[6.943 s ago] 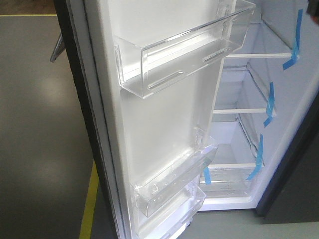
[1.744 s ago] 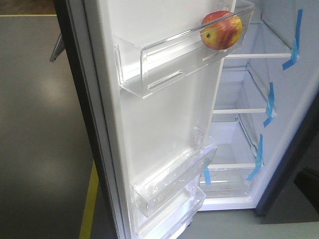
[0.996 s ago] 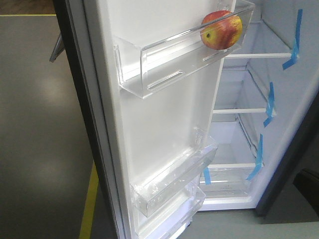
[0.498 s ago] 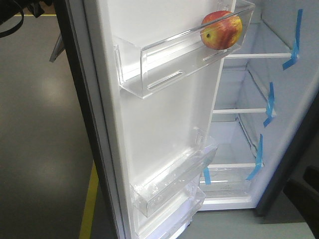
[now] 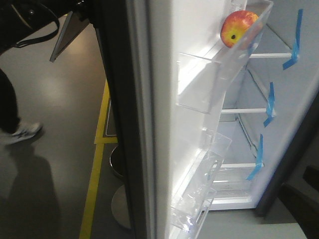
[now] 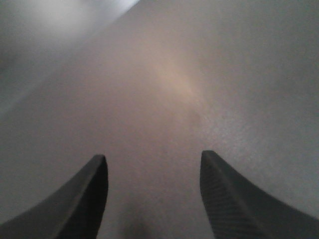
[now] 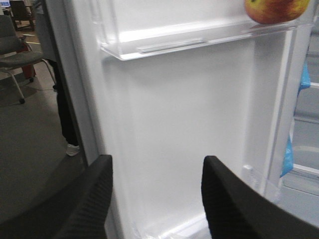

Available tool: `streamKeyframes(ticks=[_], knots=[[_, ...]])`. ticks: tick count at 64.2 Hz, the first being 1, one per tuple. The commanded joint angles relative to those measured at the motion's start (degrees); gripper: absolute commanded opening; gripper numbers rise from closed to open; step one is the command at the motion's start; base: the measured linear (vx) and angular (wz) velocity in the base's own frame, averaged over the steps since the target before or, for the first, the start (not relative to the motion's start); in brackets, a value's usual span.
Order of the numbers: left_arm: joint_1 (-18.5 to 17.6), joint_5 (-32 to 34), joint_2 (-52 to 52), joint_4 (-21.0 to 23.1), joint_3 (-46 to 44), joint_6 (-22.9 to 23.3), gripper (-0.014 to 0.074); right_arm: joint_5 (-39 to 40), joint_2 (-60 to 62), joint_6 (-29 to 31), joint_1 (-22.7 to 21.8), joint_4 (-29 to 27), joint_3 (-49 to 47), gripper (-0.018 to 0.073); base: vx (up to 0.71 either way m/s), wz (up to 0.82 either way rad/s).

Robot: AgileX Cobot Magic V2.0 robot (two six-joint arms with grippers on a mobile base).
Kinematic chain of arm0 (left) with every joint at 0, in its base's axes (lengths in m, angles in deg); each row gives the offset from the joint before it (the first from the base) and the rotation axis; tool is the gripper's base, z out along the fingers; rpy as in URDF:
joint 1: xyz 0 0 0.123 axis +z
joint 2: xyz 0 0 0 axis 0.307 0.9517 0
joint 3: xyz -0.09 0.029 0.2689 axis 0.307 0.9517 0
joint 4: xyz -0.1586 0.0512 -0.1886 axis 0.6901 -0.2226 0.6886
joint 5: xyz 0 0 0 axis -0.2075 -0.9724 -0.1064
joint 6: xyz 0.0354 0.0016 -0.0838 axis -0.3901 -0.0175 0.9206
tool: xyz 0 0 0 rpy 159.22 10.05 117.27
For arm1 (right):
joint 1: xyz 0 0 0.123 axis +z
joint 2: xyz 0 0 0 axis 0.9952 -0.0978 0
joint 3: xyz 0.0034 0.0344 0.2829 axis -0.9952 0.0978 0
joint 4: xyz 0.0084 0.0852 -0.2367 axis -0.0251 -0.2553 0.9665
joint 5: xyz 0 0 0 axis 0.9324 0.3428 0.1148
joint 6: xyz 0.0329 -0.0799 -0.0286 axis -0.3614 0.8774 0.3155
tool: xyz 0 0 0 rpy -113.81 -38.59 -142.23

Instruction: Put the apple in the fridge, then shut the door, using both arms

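Sitting in door bin (image 7: 164,42), apple (image 7: 276,11) lies above spread right fingers (image 7: 234,199); left fingers (image 6: 79,199) spread.

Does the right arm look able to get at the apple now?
Probably yes. The right end effector is open, facing the white inside of the door, with the apple up and right in the clear upper bin. Nothing stands between them, though it must clear the bin's front wall.

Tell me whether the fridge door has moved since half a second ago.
Yes. The door has swung toward closing: against the fixed blue tape strips inside the fridge, its dark edge and the apple sit farther right.
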Motion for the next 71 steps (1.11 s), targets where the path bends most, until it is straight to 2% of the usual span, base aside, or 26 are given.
streamKeyframes(ticks=[1,11,15,29,35,42,53,60,71], knots=[[-4.59,3.62,-2.42,-0.18,-1.84,-0.04,0.0409,-0.13,-0.37,0.44,-0.28,-4.47,-1.75,0.0401,0.00,0.00],[-11.24,1.29,-2.17,-2.96,-1.84,-0.12,0.0409,-3.68,-0.37,0.67,-0.24,-5.89,-4.21,0.0400,0.00,0.00],[-12.34,0.18,-2.11,-2.96,-1.84,-0.38,0.0409,-4.95,-0.37,0.67,-0.24,-5.89,-6.06,0.0400,0.00,0.00],[-11.50,-0.74,-2.11,-2.84,-1.84,-2.00,0.0409,-9.84,-0.37,0.62,-0.28,-5.85,-10.51,0.0400,0.00,0.00],[-10.77,-0.82,-2.11,-2.84,-1.84,-2.00,0.0409,-9.03,-0.37,0.62,-0.28,-5.41,-10.83,0.0400,0.00,0.00],[-9.42,-1.33,-2.11,-3.41,-1.84,-2.14,0.0409,-4.27,-0.37,0.62,-0.28,-2.68,-10.76,0.0400,0.00,0.00],[-5.78,-1.92,-2.11,-4.96,-1.84,-2.14,0.0409,10.56,-4.59,0.73,-0.28,-0.37,-10.83,0.0400,0.00,0.00],[-2.85,-3.57,-2.17,-6.23,-1.84,-2.14,0.0409,20.18,-11.70,1.20,-0.28,-0.23,-12.14,0.0400,0.00,0.00],[1.99,-5.94,-2.17,-6.92,-1.78,-2.14,0.0409,27.52,-26.17,4.57,-0.28,-0.23,-19.84,0.0400,0.00,0.00]])
